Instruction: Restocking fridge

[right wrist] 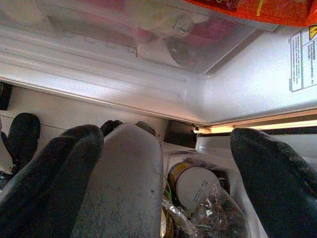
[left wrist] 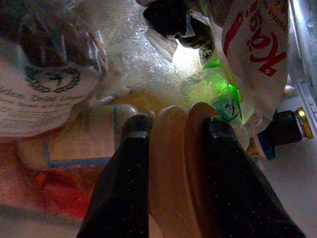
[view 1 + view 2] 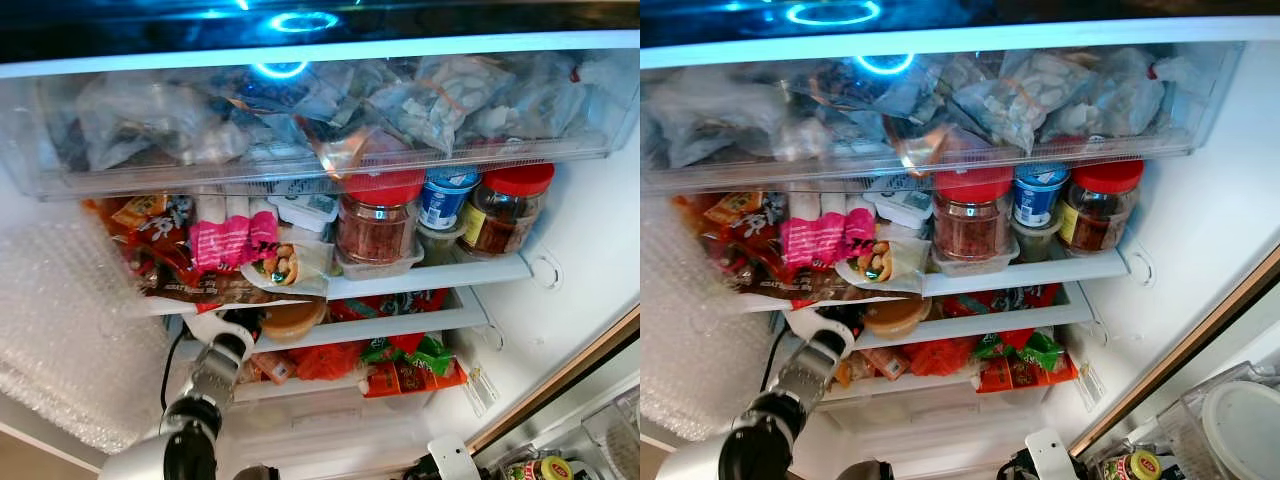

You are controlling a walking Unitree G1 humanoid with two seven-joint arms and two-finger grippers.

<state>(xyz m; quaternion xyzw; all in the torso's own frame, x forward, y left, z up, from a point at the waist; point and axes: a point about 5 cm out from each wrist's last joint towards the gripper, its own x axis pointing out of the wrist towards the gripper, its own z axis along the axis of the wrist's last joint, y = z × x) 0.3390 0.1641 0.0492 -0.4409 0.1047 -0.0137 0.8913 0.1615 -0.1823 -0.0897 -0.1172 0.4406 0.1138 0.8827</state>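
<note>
Left gripper (image 2: 171,131) reaches into the fridge (image 3: 590,260), just under the shelf with the red-lid jar (image 3: 378,215); fingers (image 2: 136,131) closed on nothing, beside a tan tub (image 3: 292,320) on the middle shelf. Right gripper (image 1: 163,148) low, below the fridge drawer, fingers spread wide, holding nothing.

So we're looking along our right gripper (image 1: 163,173), black fingers (image 1: 270,183) spread wide apart. Past them there's the clear plastic fridge drawer (image 1: 163,44), an orange-red snack packet (image 1: 247,11) above it, plus a round white-lidded jar (image 1: 193,184) lower down.
</note>
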